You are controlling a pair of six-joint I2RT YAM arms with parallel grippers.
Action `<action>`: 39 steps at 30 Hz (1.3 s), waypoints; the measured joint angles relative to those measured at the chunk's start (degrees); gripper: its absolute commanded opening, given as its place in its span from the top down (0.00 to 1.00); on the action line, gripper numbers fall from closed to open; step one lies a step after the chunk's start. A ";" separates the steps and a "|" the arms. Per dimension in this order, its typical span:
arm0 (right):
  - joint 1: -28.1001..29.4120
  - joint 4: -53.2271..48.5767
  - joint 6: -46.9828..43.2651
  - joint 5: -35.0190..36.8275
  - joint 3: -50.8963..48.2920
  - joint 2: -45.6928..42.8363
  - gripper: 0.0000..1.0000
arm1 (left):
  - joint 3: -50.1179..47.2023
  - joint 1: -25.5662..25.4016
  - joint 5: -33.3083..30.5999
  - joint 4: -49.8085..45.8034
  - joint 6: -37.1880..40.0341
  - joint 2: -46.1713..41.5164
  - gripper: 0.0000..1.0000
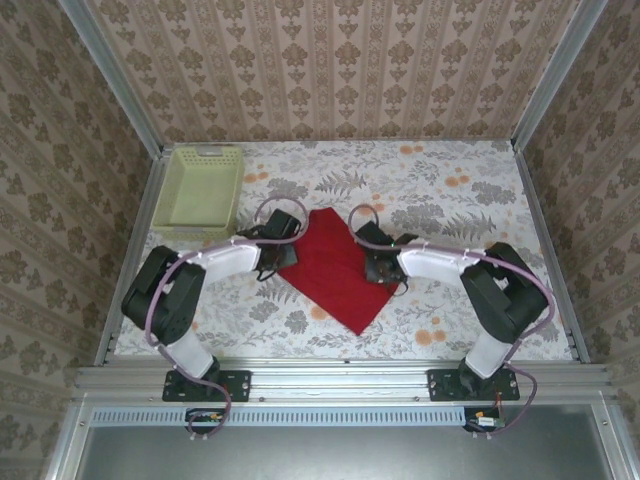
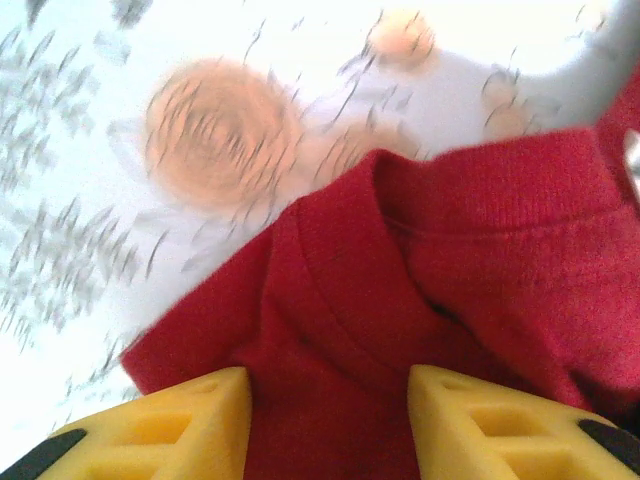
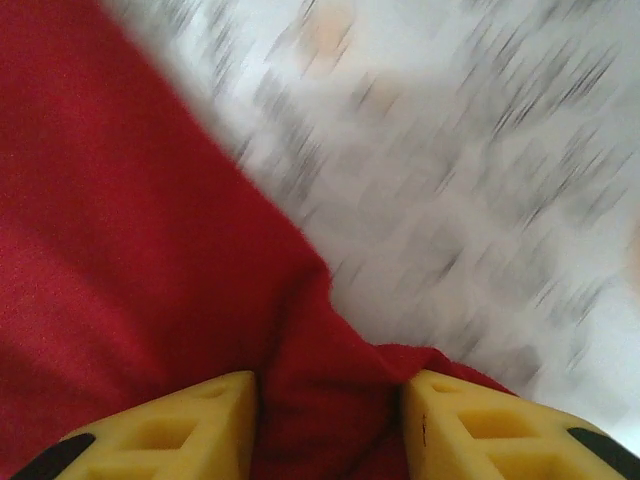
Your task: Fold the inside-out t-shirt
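- We found the inside-out t-shirt (image 1: 335, 268) lying on the bench (image 1: 450, 200), to the right of the basket (image 1: 200, 190) and nearer the arm bases than it, clear of its rim. It lay as a flat, skewed panel with one corner pointing away from the basket toward the bases.
- The left tool (image 2: 330, 410) stood at the shirt edge nearest the basket. Red cloth filled the gap between its yellow fingers (image 2: 190, 420), and the ribbed neckband (image 2: 340, 300) ran just ahead of them. The cloth was sharp while the bench print was smeared, so we judged this tool to be sliding the shirt along, still part open.
- The right tool (image 3: 330, 400) stood at the shirt edge farthest from the basket. A raised ridge of cloth was bunched between its fingers, touching both, but we judged it to be part open as well, resting on the shirt and not yet grasping it.
- We judged the step in hand to be a two-handed slide and turn of the shirt on the bench with part-open tools. The shirt was already compact, so the task seemed well along.
- Recommendations for the later fold:
  - Lift both tools evenly, so that the edge between them stays taut and level.
  - Carry the edge away from the basket in one low arc and lay it square on the far hem.
  - Check that every layer is pinched, since a slipped layer near the neckband would leave a crooked crease.
  - Release only once the cloth rests flat, then withdraw upward to avoid dragging it.
- Risk noted: uneven travel of the tools could twist the panel.
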 measured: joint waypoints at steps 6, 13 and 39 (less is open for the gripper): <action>7.37 -1.42 4.83 -3.06 -3.98 -8.09 0.50 | 5.33 0.81 0.90 -1.60 3.93 0.79 0.48; 3.65 -3.87 1.75 1.42 -4.28 -15.96 0.56 | -2.40 -7.89 -2.78 -5.53 1.90 -13.14 0.43; 3.06 1.95 3.80 -3.98 -14.23 -15.76 0.84 | -13.03 -13.25 0.81 4.37 -6.43 -9.25 0.50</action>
